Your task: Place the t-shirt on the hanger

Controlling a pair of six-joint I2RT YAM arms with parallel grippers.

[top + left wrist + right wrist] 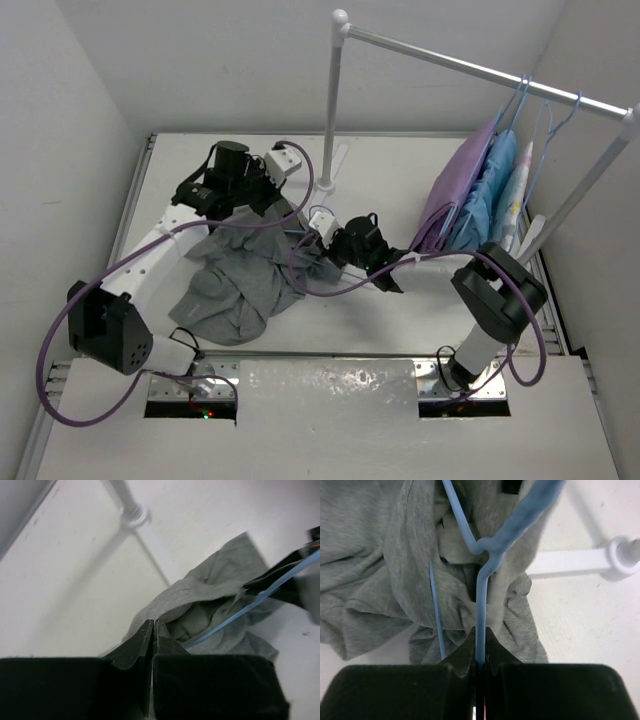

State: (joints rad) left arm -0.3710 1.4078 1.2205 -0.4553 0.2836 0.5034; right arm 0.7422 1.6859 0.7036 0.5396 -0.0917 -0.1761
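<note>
The right hand [480, 645] is clamped on the hanger [487, 565] by its neck, its wire among the folds of the t-shirt [375, 555], which lies bunched on the bench [570, 625] beside the rack post [333, 100]. The left hand [152, 630] is pinched shut on the shirt's edge. Threading seems to be the step in hand: next, spread the fabric so the hanger can slide inside.

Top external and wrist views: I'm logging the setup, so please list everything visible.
heather-grey cotton t-shirt: one, grey, crumpled on the table between the arms
pale-blue wire hanger: one, blue, over the t-shirt
white tubular clothes rail: one, white, far right
hanging garments: at least three, purple, light blue, pale, on the rail
white table: one, white, underneath
left gripper: one, black, shut on t-shirt edge
right gripper: one, black, shut on hanger
</note>
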